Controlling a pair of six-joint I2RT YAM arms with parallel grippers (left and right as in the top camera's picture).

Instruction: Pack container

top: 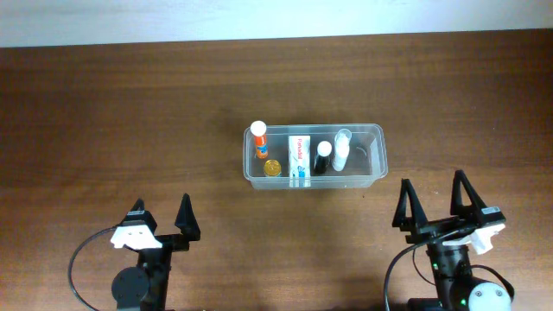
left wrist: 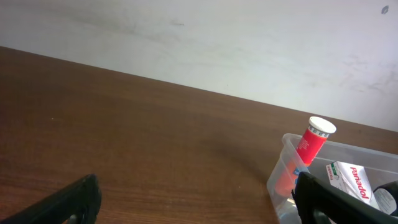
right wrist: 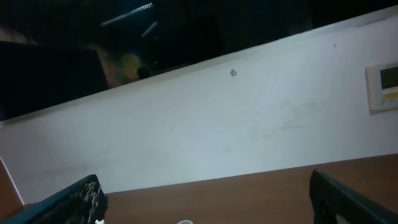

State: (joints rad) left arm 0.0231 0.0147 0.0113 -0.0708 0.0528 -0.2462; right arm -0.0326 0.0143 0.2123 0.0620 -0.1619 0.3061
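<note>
From above we see both arms drawn in at the near edge of the dark wooden counter (top: 104, 130). The left tool (top: 162, 204) and the right tool (top: 431, 183) each point forward, fingers spread wide and holding nothing. Bare counter lies ahead of each.

The clear rectangular plastic tub (top: 363, 129) sits well ahead of both, forward and to the right of the left tool, forward and to the left of the right tool. Side by side in it we count a red tube with a white cap (top: 258, 138), a small round yellow item (top: 273, 168), a white cardboard box (top: 299, 158), a black bottle with a white cap (top: 323, 158) and a white bottle (top: 340, 151).

Only the left wrist view lets us read "Panadol" on the box. It also shows the red tube standing tilted, its cap above the rim at the tub's corner.

The right wrist view is aimed higher: beyond its wide fingers we find a strip of counter, a white wall (right wrist: 249, 124) and a pale wall panel (right wrist: 382, 87).
</note>
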